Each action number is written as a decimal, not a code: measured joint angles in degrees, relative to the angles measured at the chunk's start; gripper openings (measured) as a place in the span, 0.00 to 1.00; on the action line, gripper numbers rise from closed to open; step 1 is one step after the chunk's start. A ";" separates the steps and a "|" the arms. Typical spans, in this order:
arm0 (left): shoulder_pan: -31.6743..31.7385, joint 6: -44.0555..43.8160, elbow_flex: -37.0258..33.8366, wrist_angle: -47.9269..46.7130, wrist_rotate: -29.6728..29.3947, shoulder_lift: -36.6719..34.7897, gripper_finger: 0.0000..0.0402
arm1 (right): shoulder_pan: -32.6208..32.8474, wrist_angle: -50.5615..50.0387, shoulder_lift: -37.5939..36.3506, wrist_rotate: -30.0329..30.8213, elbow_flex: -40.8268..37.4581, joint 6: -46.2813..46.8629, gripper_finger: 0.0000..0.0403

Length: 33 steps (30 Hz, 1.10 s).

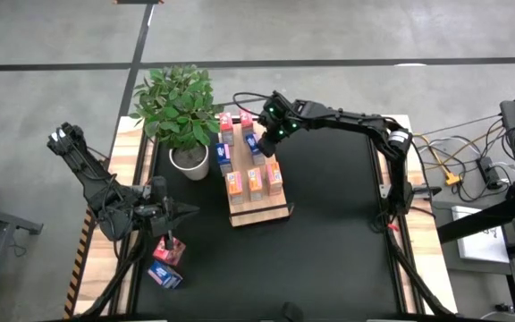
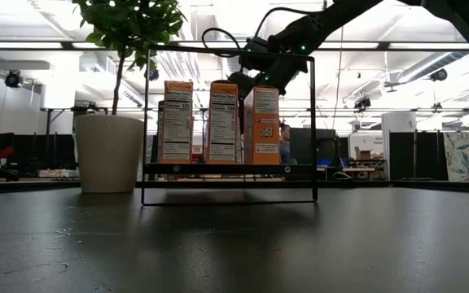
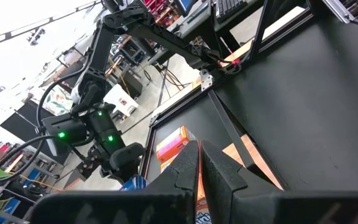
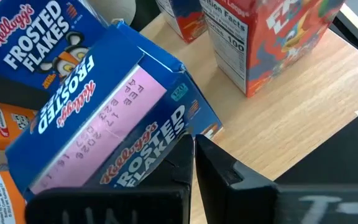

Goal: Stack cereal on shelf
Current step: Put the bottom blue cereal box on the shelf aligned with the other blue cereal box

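Note:
The light-wood shelf (image 1: 259,213) lies beside a potted plant. Three orange cereal boxes (image 1: 256,182) stand in a row at its near end, with blue (image 1: 223,156) and pink-red boxes (image 1: 227,122) behind. My right gripper (image 1: 263,139) is shut at the far part of the shelf, against a tilted blue Frosted Flakes box (image 4: 104,137). My left gripper (image 1: 184,213) is shut and empty, hovering left of the shelf. A pink-red box (image 1: 170,249) and a blue box (image 1: 164,275) rest on the black tabletop near it. My right gripper lies with its shut fingers (image 4: 178,163) against the blue box's printed side (image 4: 143,163), near the edge of the top panel that bears the date. The box leans tilted over the shelf board (image 4: 291,137). Whether the fingers pinch anything, I cannot tell.
The potted plant (image 1: 179,107) in its white pot (image 1: 189,162) stands just left of the shelf. A second blue box (image 4: 30,43) and a red box (image 4: 272,37) stand close around the tilted one. Black tabletop (image 1: 329,233) spreads right of the shelf.

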 joint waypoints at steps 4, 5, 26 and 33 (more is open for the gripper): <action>-0.02 0.00 0.00 -0.02 -0.01 -0.01 0.00 | 0.00 -1.32 0.00 -0.02 0.00 0.01 0.02; -0.02 0.02 0.00 -0.04 0.00 -0.02 0.00 | 0.00 -1.44 0.00 -0.07 0.00 0.01 0.02; -0.02 -0.11 0.00 -0.37 -0.02 -0.07 0.00 | 0.21 -2.76 -0.20 -3.10 0.04 -1.44 0.02; -0.02 -0.11 0.00 -0.35 -0.02 -0.09 0.00 | 0.75 -2.65 -0.22 -3.12 0.04 -1.61 0.02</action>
